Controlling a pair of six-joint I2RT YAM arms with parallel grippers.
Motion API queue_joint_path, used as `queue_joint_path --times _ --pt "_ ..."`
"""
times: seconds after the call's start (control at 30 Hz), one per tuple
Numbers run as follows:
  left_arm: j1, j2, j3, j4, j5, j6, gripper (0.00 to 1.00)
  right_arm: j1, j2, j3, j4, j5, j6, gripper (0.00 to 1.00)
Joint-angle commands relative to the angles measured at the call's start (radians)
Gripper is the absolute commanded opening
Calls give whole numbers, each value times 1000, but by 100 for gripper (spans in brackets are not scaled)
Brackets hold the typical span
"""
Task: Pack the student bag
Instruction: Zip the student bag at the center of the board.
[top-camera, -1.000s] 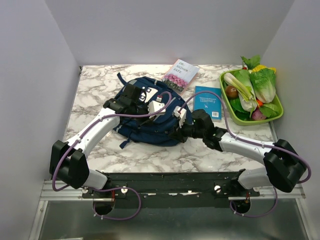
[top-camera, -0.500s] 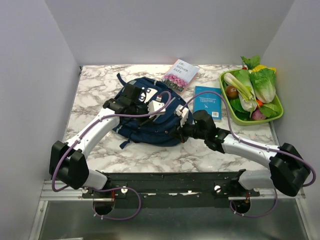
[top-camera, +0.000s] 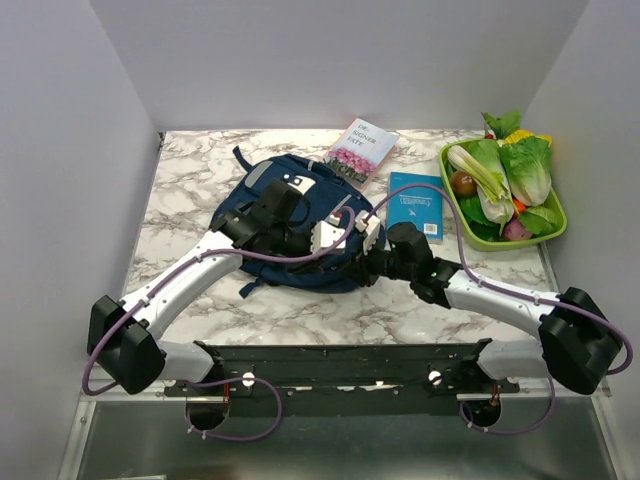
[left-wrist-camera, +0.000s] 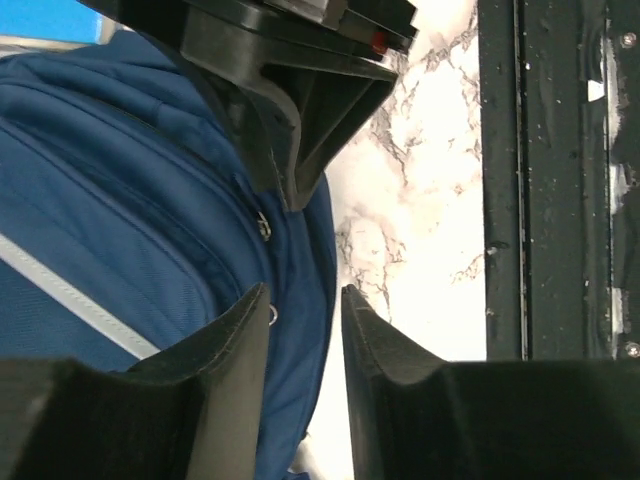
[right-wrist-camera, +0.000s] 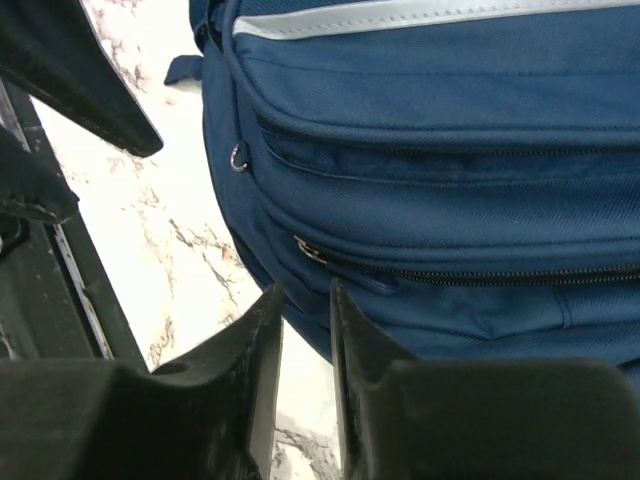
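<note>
Two arms had closed in on the student bag (top-camera: 300, 268), which lay flat near the middle of the marble-patterned counter (top-camera: 200, 160). Within the last second the left arm (top-camera: 190, 280) had swung its wrist rightward across the bag towards the near right edge. The left jaws had parted from shut to a moderate gap with nothing between them. The right jaws had pinched and reopened to a narrow, empty slit just beside that same edge. By that, no grip had held, and the zip (right-wrist-camera: 480, 272) looked closed, so packing seemed not yet begun. The bag was soft navy woven cloth, rounded, with pale grey piping (right-wrist-camera: 400, 15) and a small metal pull (right-wrist-camera: 308, 250). A teal book (top-camera: 415, 203) and a flowered book (top-camera: 360, 148) lay flat beyond it.
</note>
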Motion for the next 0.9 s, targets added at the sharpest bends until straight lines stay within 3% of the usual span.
queue_joint_path --times 0.0,0.1,0.47,0.6,0.7,0.77,0.8,0.83,0.87 --pt "-21 24 -40 -3 25 10 38 4 -10 -30 6 67 -34 41" --pt "-40 42 -63 26 -21 23 36 5 -30 -31 3 105 -57 52" --pt "-70 91 -119 239 -261 1 46 4 -47 -21 -6 178 -71 49" --pt "-86 113 -134 302 -327 3 44 4 -45 -25 -2 164 -60 47" --pt "-98 108 -155 355 -364 -2 39 4 -47 -33 2 164 -56 47" --pt "-104 99 -166 360 -366 1 29 4 -44 -37 3 167 -56 47" --pt "-109 99 -166 359 -366 3 23 4 -42 -39 2 165 -56 47" --pt "-109 100 -166 357 -377 3 4 4 -39 -40 3 164 -56 47" --pt "-110 100 -165 356 -387 -3 0 5 -30 -42 2 165 -54 46"
